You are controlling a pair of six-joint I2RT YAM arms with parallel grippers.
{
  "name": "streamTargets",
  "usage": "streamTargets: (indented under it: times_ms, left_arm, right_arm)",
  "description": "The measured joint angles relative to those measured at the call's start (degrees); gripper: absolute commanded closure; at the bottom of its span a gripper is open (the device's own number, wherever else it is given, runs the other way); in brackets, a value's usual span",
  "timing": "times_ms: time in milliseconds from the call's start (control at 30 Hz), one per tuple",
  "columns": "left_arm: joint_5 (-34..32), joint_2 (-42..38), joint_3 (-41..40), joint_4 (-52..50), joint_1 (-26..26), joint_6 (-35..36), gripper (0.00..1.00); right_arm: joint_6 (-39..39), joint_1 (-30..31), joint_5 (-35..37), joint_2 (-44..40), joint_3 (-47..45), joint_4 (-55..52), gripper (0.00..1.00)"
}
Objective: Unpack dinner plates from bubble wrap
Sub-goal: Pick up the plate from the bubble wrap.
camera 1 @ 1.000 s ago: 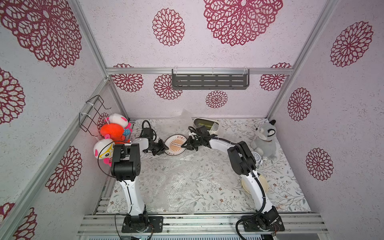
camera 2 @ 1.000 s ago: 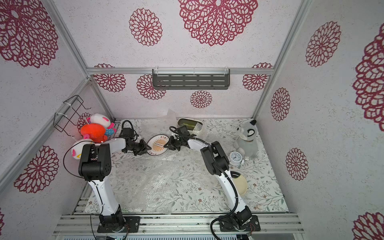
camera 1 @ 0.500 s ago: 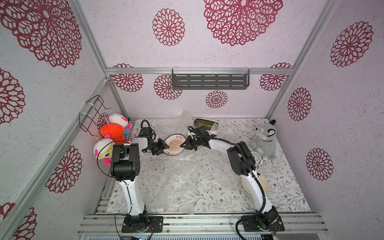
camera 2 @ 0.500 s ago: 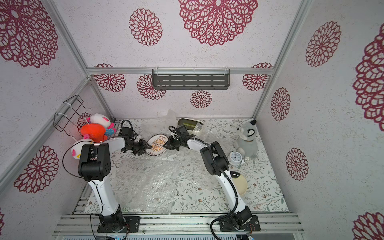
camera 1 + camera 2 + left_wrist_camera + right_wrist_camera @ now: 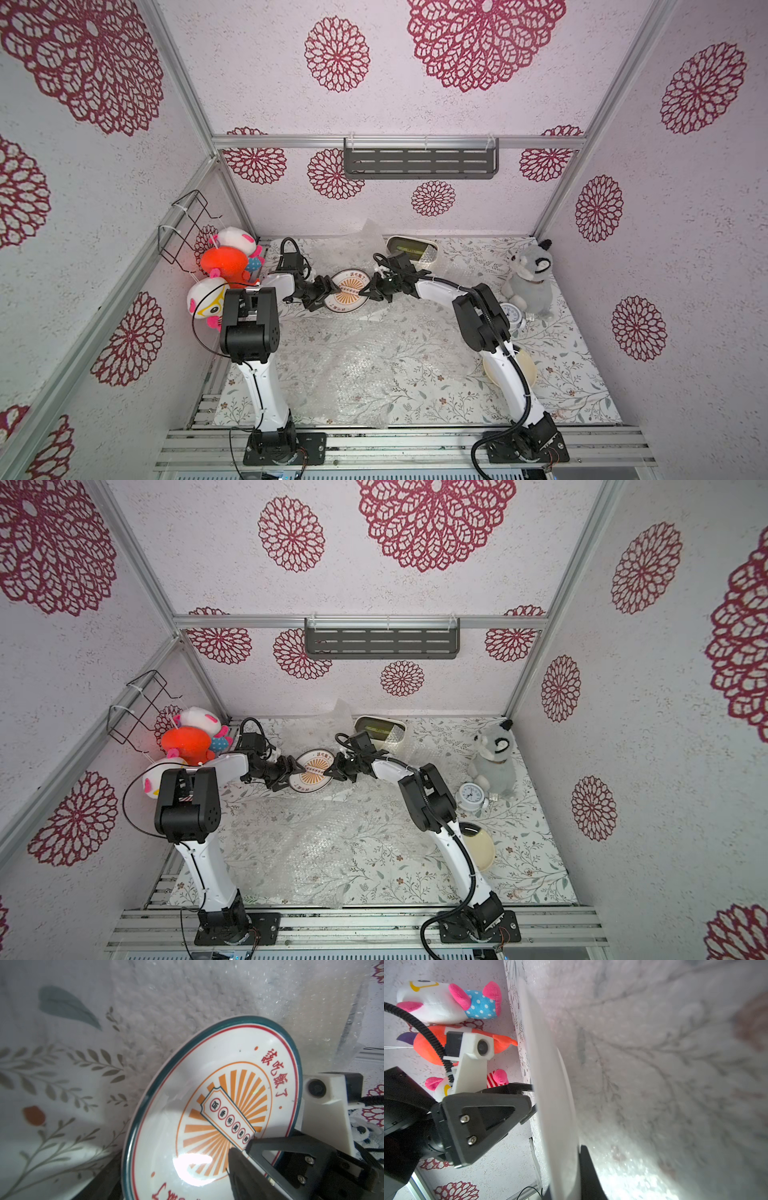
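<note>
Just now the left gripper (image 5: 325, 293) is letting go. Its black fingers (image 5: 519, 1087), closer together a second ago, are standing wide at the edge of the round white dinner plate with orange sunburst and dark teal rim (image 5: 207, 1105). The right gripper (image 5: 371, 291) is staying clamped narrow on the opposite rim, so it alone is carrying the plate, which is tilted, bare of wrap, and between the two wrists over the rear half of the table. This plate is looking unpacked, and a one-sided rim grip is risking a slip. Nearest the arm bases, a clear bubble wrap sheet (image 5: 353, 365) is lying spread and crumpled on the floral-print tablecloth (image 5: 561, 374). Beside it a plain cream round plate (image 5: 482, 850) is sitting flat, partly under the right arm. Further back on the right, a small white alarm clock (image 5: 512, 314) and a grey plush animal (image 5: 530, 274) are standing. On the left, orange, white and pink plush toys (image 5: 224, 259) are piling up. At the rear, more wrap is bunching beside a cream rounded box with dark green top (image 5: 411, 249). Beyond, a grey slotted wall shelf (image 5: 419, 162) and a black wire rack (image 5: 187, 228) are hanging on pale wallpaper with crimson medallions (image 5: 336, 54).
</note>
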Motion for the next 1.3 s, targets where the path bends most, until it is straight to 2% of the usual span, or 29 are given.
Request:
streamTargets:
  times_ms: [367,1300]
  left_arm:
    - [-0.2,-1.3,0.1,-1.5,0.1,0.4,0.00]
    - [-1.7,-12.4,-0.2,-3.9,2.0,0.7,0.02]
  right_arm:
    - [0.5,0.0,0.2,0.0,0.0,0.5,0.96]
    - [1.0,0.0,0.1,0.0,0.0,1.1,0.97]
